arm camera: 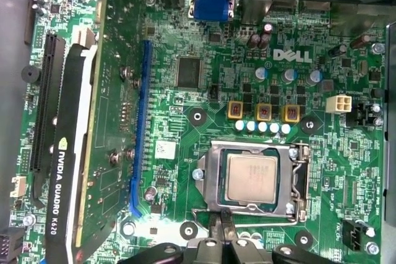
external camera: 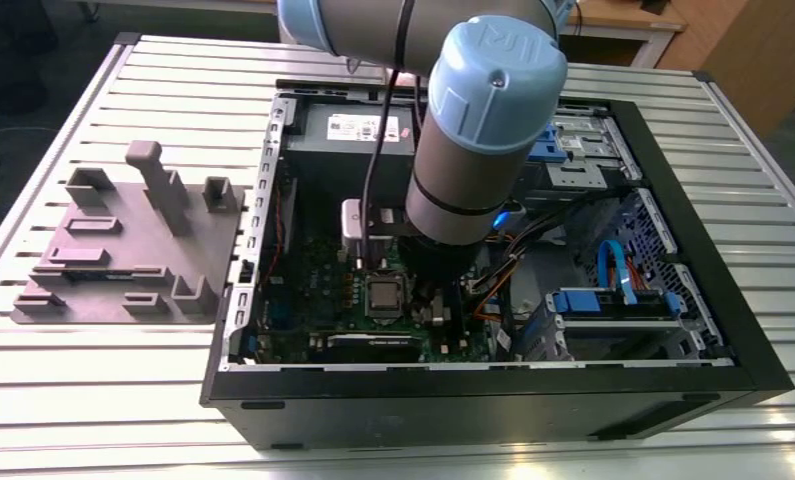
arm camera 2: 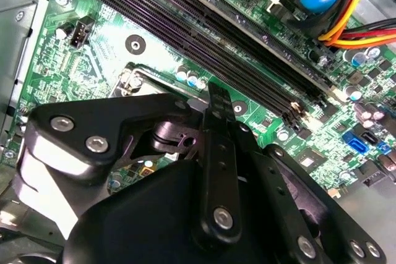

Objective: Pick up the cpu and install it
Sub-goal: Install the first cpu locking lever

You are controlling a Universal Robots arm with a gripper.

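Cpu (arm camera: 250, 177) lies flat in its slot on the green board (arm camera: 185, 122), inside the black computer box (external camera: 477, 410). It is a small square with a smooth, shiny metal top. A bright steel frame (arm camera: 213, 180) goes round it. The gripper (arm camera: 223, 217) hangs just beside the frame's edge. Its thin black fingers (arm camera: 217, 225) look close together and hold nothing. I think a push down here could scrape the bumpy board or knock the thin wire lever (arm camera: 304, 180). A crooked chip might get hurt.
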